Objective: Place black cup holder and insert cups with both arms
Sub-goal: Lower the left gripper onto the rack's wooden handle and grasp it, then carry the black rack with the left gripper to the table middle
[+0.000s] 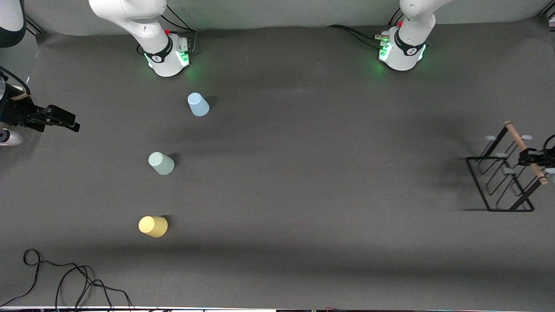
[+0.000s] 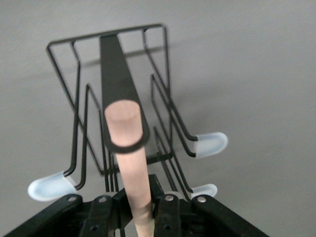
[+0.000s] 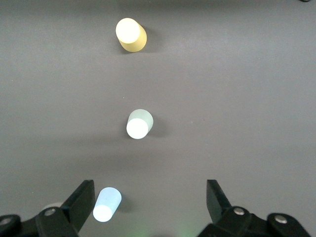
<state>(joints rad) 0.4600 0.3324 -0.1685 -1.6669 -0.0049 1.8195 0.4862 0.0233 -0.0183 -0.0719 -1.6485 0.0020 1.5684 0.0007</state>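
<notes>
The black cup holder is at the left arm's end of the table. My left gripper is shut on its light wooden rod handle. The wire base and pale-tipped pegs hang below it in the left wrist view; I cannot tell if the base touches the table. Three cups stand upside down toward the right arm's end: light blue, sage green and yellow, the yellow nearest the front camera. My right gripper is open and empty above that table end.
The arm bases stand along the table's back edge. Loose black cables lie by the table's front edge at the right arm's end.
</notes>
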